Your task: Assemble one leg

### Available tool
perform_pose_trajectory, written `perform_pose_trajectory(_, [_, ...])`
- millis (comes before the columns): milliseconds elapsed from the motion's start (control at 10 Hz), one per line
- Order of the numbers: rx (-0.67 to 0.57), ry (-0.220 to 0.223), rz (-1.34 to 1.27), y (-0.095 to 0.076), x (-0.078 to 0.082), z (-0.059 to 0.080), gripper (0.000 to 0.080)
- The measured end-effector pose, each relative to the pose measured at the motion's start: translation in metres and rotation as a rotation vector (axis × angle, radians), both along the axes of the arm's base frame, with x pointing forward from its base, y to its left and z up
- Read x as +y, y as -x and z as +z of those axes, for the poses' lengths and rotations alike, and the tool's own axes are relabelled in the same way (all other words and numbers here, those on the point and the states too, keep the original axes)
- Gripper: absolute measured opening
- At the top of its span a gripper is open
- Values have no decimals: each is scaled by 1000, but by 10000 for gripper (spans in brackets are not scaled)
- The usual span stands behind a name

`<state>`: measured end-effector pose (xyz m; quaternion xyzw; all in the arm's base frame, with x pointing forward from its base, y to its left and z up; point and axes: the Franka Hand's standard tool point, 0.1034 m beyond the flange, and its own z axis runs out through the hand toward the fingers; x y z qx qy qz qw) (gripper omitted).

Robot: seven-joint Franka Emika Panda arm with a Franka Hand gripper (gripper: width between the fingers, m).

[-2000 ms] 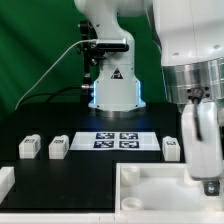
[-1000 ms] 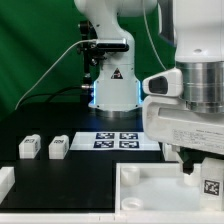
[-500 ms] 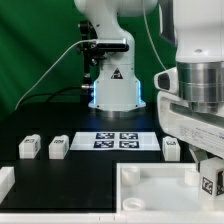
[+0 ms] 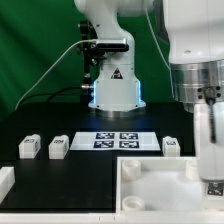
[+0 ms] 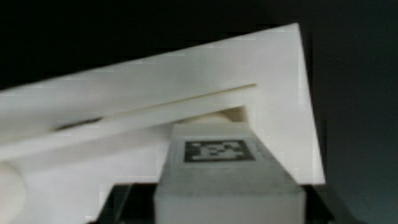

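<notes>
The gripper (image 4: 210, 185) is clamped on one leg (image 5: 221, 165). In the wrist view the leg sits directly between the dark jaws, its marker face toward the camera and its long axis running along the fingers, away from the wrist. The exterior view shows the marker at the gripper's lower end, at that view's right edge.

Directly beyond the held leg lies the large white tray-like part (image 5: 214, 75). A raised ridge crosses it just ahead of the leg's far end. Whether the leg already touches the part cannot be told. The coming move likely depends on keeping the leg's long axis square to that surface.

Three more legs rest on the table, well apart from the gripper: two (image 4: 29, 147) (image 4: 58, 147) toward the exterior view's left and one (image 4: 172, 148) just behind the gripper. The marker board (image 4: 118, 140) lies between them. The tray-like part holds nothing else visible.
</notes>
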<state>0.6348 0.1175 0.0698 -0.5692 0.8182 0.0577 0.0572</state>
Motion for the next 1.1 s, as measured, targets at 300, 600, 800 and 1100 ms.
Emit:
perform_pose_trajectory(300, [3,17,-104,0,0,1,297])
perform_pose_trajectory(600, [1,31,-47,3,1,0,402])
perform_pose_trajectory(800, [1,31,-44,3,2,-1,615])
perform_pose_trajectory(1100, [-30,24,-24,13,23,12,648])
